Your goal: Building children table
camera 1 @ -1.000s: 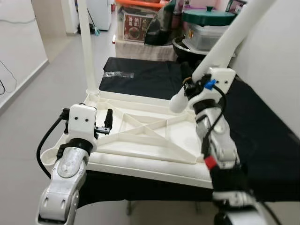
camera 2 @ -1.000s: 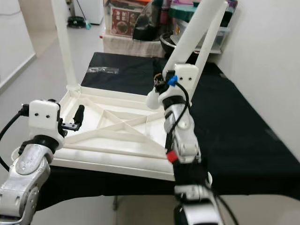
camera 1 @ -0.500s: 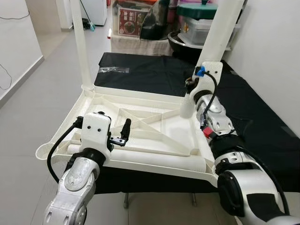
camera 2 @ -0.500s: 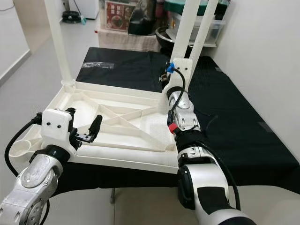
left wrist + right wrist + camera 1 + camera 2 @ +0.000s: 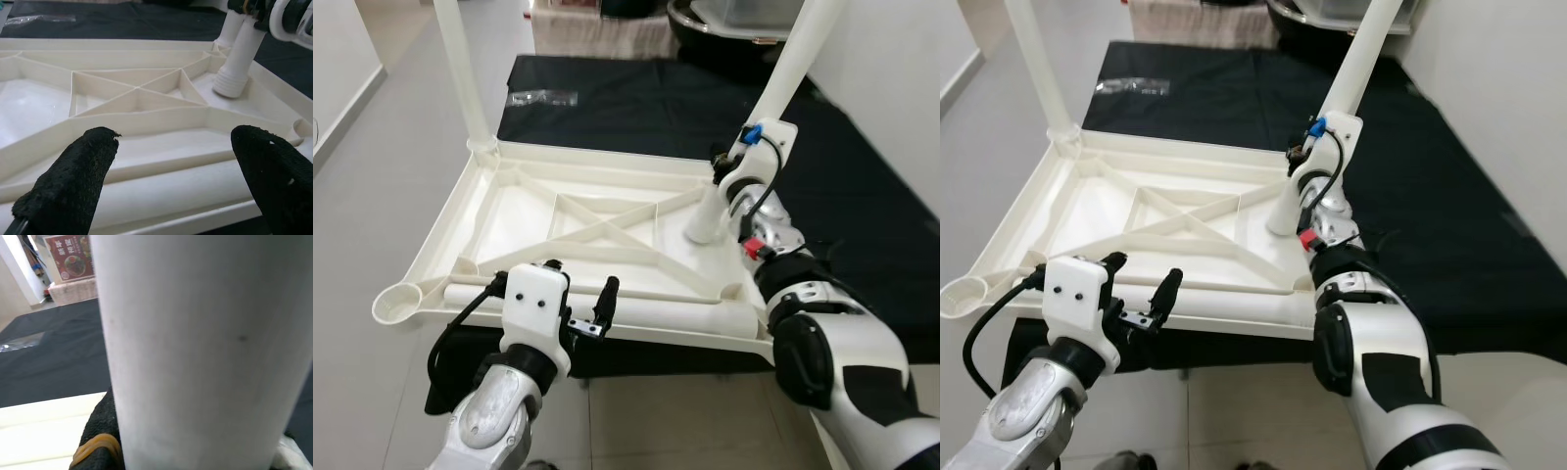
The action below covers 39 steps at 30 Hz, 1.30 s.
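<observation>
- White table leg (image 5: pixel 781 96) is clamped in the right gripper (image 5: pixel 732 174), its base on the upturned tabletop (image 5: pixel 509 211) below.
- Looks light, stiff, slick: hold low.
- Left gripper (image 5: pixel 579 311) is spread, hovering beside the near edge.

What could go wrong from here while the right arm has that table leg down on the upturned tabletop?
1. The right gripper holds the loose leg tilted, its base on the flat underside of the tabletop, apparently short of a corner socket; pushing now could make it skid or jam.
2. The tabletop's left end overhangs the black-covered bench, so downward force might tip it.
3. The left gripper hangs open at the near edge, bracing nothing.
</observation>
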### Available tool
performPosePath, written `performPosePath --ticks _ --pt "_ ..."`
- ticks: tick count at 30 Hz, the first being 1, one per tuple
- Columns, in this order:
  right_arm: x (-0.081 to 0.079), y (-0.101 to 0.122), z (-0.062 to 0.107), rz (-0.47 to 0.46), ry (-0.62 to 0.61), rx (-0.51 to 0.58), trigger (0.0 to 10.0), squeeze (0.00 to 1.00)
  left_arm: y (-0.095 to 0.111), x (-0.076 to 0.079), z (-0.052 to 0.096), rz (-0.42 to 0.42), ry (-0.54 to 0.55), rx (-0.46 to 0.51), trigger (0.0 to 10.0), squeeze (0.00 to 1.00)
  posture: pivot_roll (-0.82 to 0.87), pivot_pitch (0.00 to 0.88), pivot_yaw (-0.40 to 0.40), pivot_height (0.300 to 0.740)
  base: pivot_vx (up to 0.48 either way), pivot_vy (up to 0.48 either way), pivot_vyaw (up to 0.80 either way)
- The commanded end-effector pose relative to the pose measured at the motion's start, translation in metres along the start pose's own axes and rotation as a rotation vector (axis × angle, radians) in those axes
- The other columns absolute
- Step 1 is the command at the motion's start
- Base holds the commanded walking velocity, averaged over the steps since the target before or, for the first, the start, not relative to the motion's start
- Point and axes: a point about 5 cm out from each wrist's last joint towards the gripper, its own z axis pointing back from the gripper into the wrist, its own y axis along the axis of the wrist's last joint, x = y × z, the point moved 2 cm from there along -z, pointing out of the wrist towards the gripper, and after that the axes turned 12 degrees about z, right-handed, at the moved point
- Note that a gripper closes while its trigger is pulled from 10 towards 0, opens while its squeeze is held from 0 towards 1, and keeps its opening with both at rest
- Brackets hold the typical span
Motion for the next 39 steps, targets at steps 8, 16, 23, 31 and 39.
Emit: performPosePath --ticks 8,16,23,31,39 --pt "0.039 0.008 0.0 0.222 -0.126 0.07 10.0 0.0 -0.001 0.007 0.009 0.001 -0.02 -0.029 10.0 0.0 0.15 0.266 -0.123 0.74 0.0 0.0 0.0" --pt "0.06 0.034 -0.001 0.358 -0.228 0.173 10.0 0.0 0.0 0.008 0.011 -0.004 -0.019 -0.036 10.0 0.0 0.15 0.268 -0.123 0.74 0.0 0.0 0.0" --pt "0.097 0.066 0.002 0.519 -0.426 0.24 10.0 0.0 -0.001 0.011 0.013 -0.014 -0.021 -0.044 10.0 0.0 0.15 0.258 -0.138 0.74 0.0 0.0 0.0" --pt "0.063 0.084 -0.003 0.232 -0.301 0.329 10.0 0.0 -0.003 0.01 0.007 -0.026 -0.011 -0.038 10.0 0.0 0.14 0.222 -0.141 0.74 0.0 0.0 0.0" --pt "0.029 0.112 -0.002 -0.151 -0.116 0.425 10.0 0.0 -0.003 0.001 -0.005 -0.083 0.006 -0.02 10.0 0.0 0.14 0.159 -0.134 0.74 0.0 0.0 0.0"
